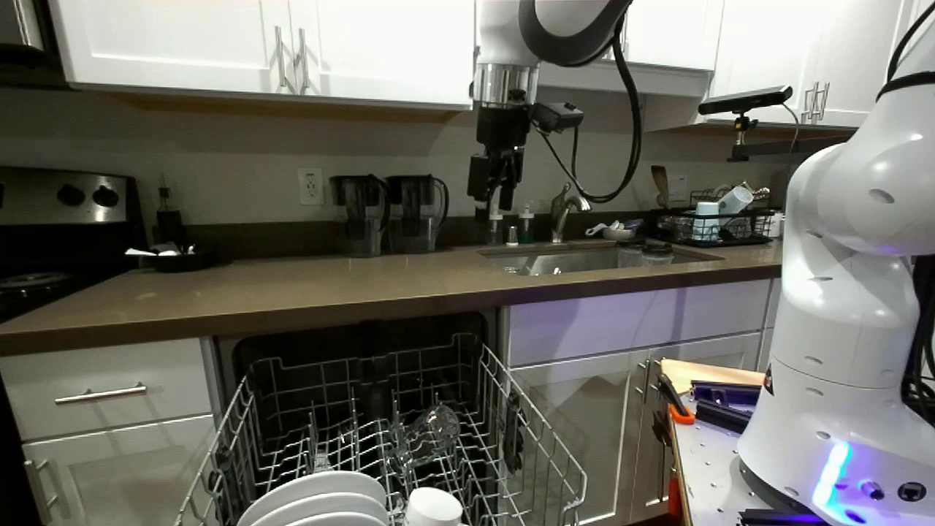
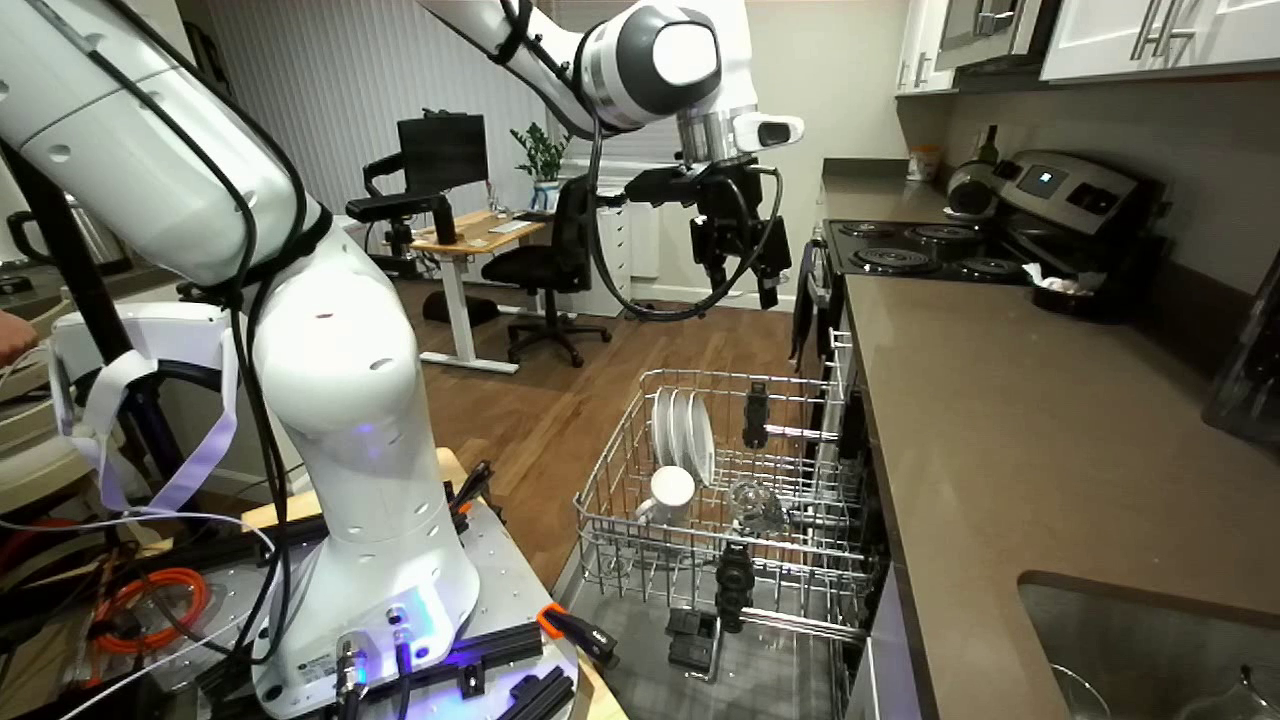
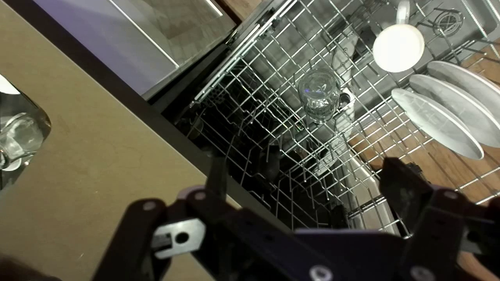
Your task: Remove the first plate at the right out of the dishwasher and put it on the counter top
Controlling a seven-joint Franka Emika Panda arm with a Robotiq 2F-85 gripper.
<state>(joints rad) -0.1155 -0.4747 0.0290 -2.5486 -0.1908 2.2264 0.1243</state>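
Note:
Three pale grey-white plates stand on edge in a row in the dishwasher's pulled-out wire rack [image 1: 537, 413]. The plate nearest the counter shows in the wrist view [image 3: 437, 123] and in both exterior views [image 1: 321, 486] [image 2: 703, 440]. The open dishwasher door [image 2: 640, 640] lies below the rack. The dark brown-grey counter top [image 1: 292, 288] runs above the dishwasher; it also shows in the wrist view [image 3: 109, 148]. My gripper [image 3: 306, 173] is open and empty. It points down, high above the rack and counter edge in both exterior views [image 1: 493, 191] [image 2: 742, 275], apart from the plates.
A white mug [image 3: 398, 48] and a clear glass mug [image 3: 319, 93] sit in the rack beside the plates. Two pitchers [image 1: 416, 212], a sink [image 1: 577, 257] and a dish basket [image 1: 719, 225] line the counter. Upper cabinets [image 1: 182, 44] overhang it. A stove [image 2: 915, 250] stands at the far end.

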